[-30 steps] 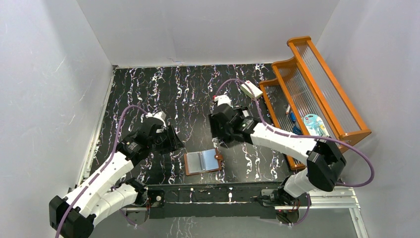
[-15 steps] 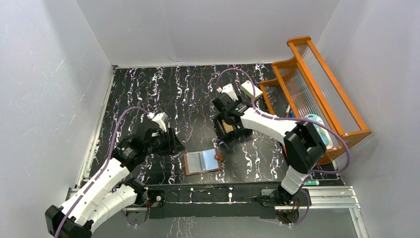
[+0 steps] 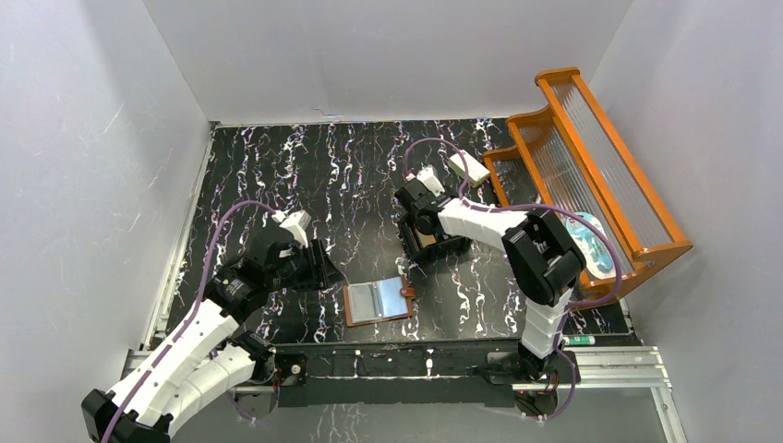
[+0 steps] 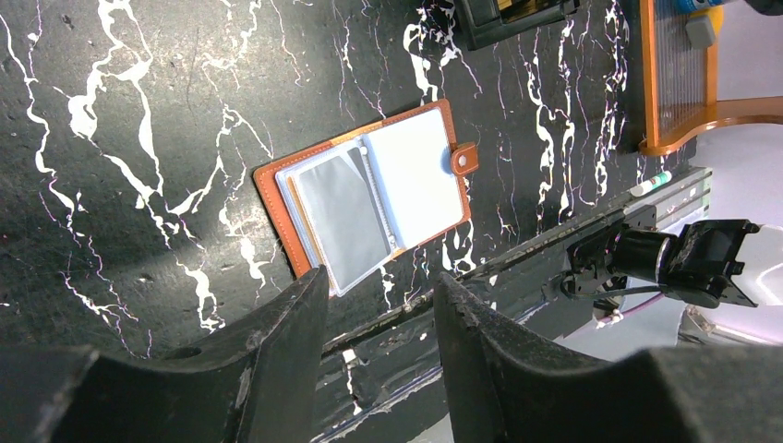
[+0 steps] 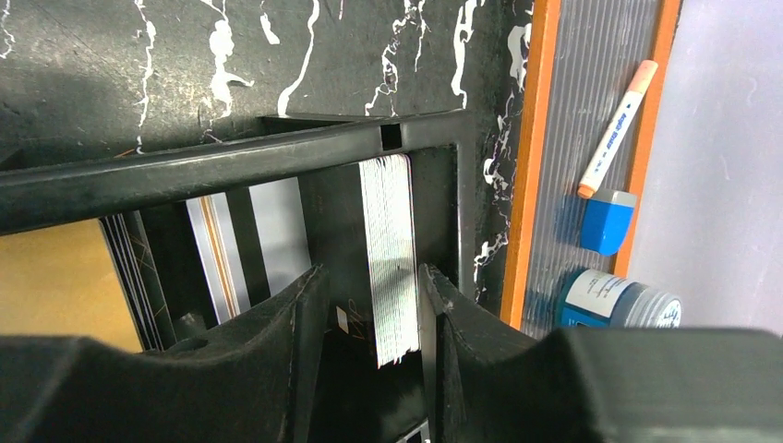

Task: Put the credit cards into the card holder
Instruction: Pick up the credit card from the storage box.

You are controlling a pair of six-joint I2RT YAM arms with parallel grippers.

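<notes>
The card holder (image 3: 379,300) (image 4: 374,189) lies open near the table's front edge: brown leather, clear sleeves, snap tab on its right. My left gripper (image 3: 319,268) (image 4: 379,305) hovers left of it, open, with nothing between its fingers. The credit cards stand on edge in a black compartmented box (image 3: 432,240) (image 5: 277,152). My right gripper (image 3: 417,220) (image 5: 369,305) reaches down into the box, open. Its fingers straddle a white stack of cards (image 5: 388,249); the right finger (image 5: 443,323) is close against the stack, the left one stands apart. An orange card (image 5: 55,277) and white cards (image 5: 212,249) fill other compartments.
An orange rack (image 3: 591,175) stands along the right wall, holding a marker (image 5: 614,125), a blue eraser (image 5: 607,221) and a blue jar (image 5: 614,300). A white block (image 3: 469,167) lies behind the box. The metal rail (image 3: 434,355) runs along the front edge.
My right gripper has swung back over the black box and dropped into it, its jaws narrowing around the white stack. The left arm has shifted only slightly.
</notes>
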